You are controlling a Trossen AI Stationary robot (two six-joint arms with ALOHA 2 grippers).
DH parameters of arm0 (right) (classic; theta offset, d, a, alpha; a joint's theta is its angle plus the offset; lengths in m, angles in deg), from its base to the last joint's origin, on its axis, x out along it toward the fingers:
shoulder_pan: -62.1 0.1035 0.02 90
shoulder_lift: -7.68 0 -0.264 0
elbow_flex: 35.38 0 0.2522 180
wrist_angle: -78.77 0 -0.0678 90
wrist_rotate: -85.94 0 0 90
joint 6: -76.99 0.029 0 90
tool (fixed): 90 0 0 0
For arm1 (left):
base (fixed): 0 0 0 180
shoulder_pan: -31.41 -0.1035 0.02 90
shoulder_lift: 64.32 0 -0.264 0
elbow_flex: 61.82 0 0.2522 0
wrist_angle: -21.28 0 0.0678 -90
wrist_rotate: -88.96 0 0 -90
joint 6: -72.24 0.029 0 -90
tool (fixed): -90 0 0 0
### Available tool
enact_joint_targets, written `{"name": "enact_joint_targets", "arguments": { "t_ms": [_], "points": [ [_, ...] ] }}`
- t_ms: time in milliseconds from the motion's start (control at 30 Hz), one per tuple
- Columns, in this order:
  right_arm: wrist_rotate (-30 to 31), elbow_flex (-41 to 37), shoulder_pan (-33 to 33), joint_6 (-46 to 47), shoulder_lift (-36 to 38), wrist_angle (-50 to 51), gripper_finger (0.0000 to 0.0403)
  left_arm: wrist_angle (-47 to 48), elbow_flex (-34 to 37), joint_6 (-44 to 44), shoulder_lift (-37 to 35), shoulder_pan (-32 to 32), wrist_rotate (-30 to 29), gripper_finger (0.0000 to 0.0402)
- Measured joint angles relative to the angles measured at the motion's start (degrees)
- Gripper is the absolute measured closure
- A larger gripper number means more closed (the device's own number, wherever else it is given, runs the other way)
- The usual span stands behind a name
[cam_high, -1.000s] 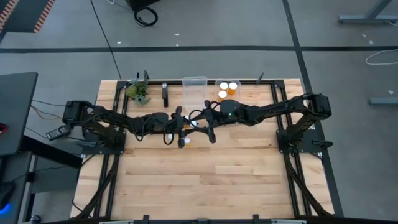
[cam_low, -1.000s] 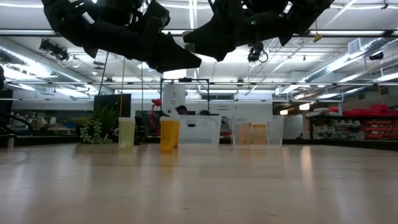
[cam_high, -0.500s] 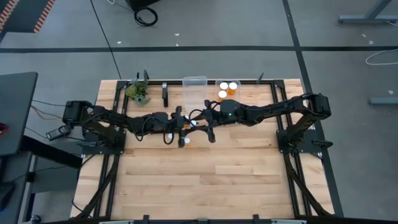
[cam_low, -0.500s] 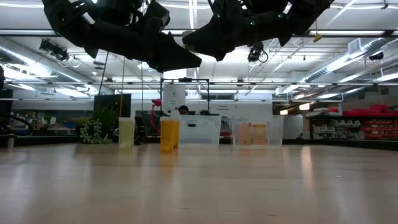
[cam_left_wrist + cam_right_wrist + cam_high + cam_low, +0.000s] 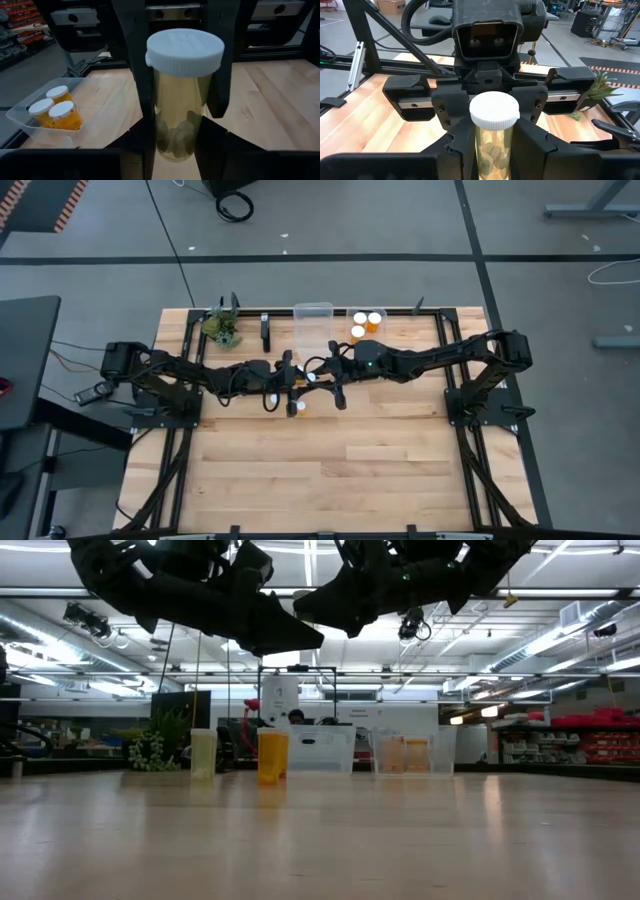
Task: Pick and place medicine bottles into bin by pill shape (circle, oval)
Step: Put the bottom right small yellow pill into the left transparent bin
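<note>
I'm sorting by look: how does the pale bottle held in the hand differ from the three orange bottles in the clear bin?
The pale yellowish clear bottle is tall and slim; the three orange bottles are squat. The pale one is gripped in the right hand; the orange ones stand in the clear plastic bin. Its wall is washed-out yellow, theirs deep orange. All have round white caps.

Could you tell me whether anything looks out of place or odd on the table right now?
Nothing looks spilled or damaged. The one oddity is mid-table: a single medicine bottle is held upright in the air, and the left claw and the right claw both appear to be closed on it at once.
</note>
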Motion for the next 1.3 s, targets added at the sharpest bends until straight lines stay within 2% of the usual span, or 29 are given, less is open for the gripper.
{"name": "enact_joint_targets", "arguments": {
  "t_ms": [100, 367, 500, 633, 833, 1300],
  "points": [
    [0.8, 0.0, 0.0, 0.1, 0.0, 0.0, 0.0281, 0.0, 0.0, 0.0, 0.0, 0.0, -1.7, 0.0268],
    [1.3, 0.0, -0.1, 0.1, 0.0, 0.2, 0.0281, 1.3, 0.0, 0.6, 0.0, 0.0, -2.8, 0.0170],
    [1.3, 0.0, -0.3, 0.1, 0.0, 1.1, 0.0281, 3.7, -0.1, 1.0, -1.8, 0.0, -4.1, 0.0141],
    [1.3, 0.0, -0.8, 0.0, 0.0, 1.6, 0.0281, 6.6, 0.8, 1.4, -6.0, 0.2, -5.0, 0.0139],
    [1.3, 0.0, -1.8, -0.7, 0.0, 2.1, 0.0281, 6.7, 7.1, 0.3, -13.6, 1.0, -5.4, 0.0159],
    [1.1, 0.0, -4.7, -1.4, 0.0, -1.4, 0.0281, -11.8, 27.9, -9.7, -25.3, 1.0, -5.6, 0.0170]
  ]
}}
